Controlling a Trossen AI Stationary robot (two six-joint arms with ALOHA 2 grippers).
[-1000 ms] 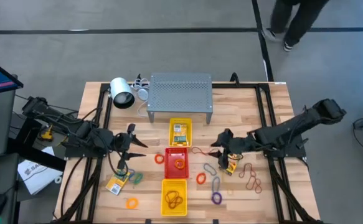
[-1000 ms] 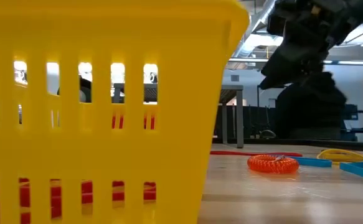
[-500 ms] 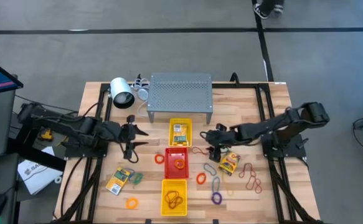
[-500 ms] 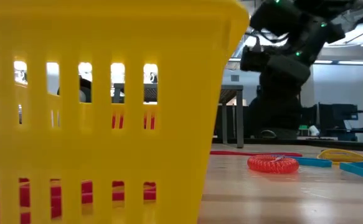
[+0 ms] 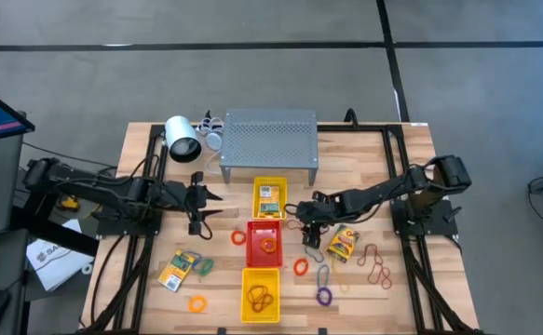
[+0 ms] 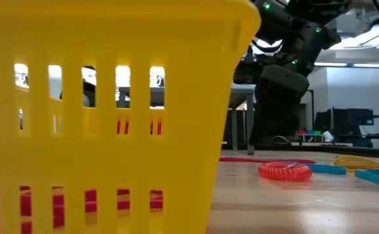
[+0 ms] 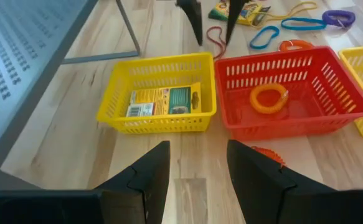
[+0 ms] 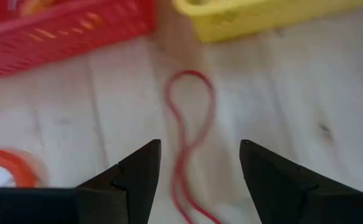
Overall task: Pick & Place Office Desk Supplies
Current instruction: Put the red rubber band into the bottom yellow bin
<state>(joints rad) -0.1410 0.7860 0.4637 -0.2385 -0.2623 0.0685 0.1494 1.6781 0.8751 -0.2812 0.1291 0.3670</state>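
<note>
A thin red rubber-band loop lies flat on the tabletop, its length running between the right gripper's released, empty fingers.

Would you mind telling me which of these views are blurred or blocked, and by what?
Right wrist view: soft with blur, the red rubber-band loop and red tray smeared. Low view: the near yellow tray fills the left and blocks the table behind. Left wrist view and high view: sharp, evenly lit, no glare.
</note>
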